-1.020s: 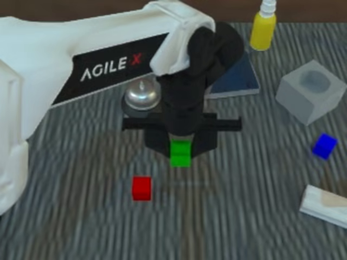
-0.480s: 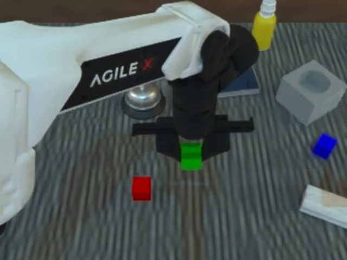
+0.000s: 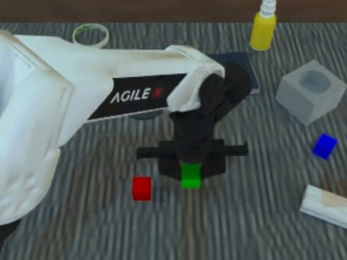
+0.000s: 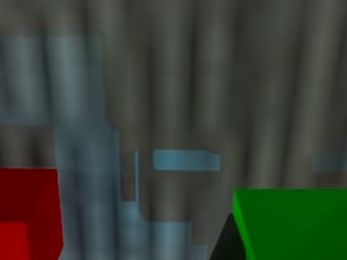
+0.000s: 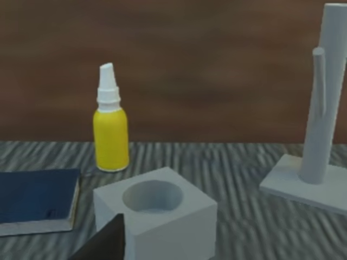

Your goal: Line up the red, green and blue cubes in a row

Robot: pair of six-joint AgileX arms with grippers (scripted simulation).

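The green cube (image 3: 190, 175) sits between the fingers of my left gripper (image 3: 190, 177), which is shut on it, low over the table near the middle. In the left wrist view the green cube (image 4: 293, 225) fills one corner, with one dark fingertip (image 4: 223, 245) against its side. The red cube (image 3: 141, 188) rests on the table just to the left of it, with a gap between them; it also shows as the red cube (image 4: 27, 214) in the left wrist view. Far right lies the blue cube (image 3: 324, 145), alone. My right arm is out of the top view.
A large grey block with a round hollow (image 3: 310, 91) stands at the back right. A yellow bottle (image 3: 263, 26) and a blue book (image 3: 238, 65) are at the back, a tape ring (image 3: 90, 34) at back left. A pale wedge-shaped object (image 3: 325, 206) lies at front right.
My left gripper carried the green cube toward the front of the table, nearly level with the red cube. The arm now covers the silver bell and uncovers the tape ring.
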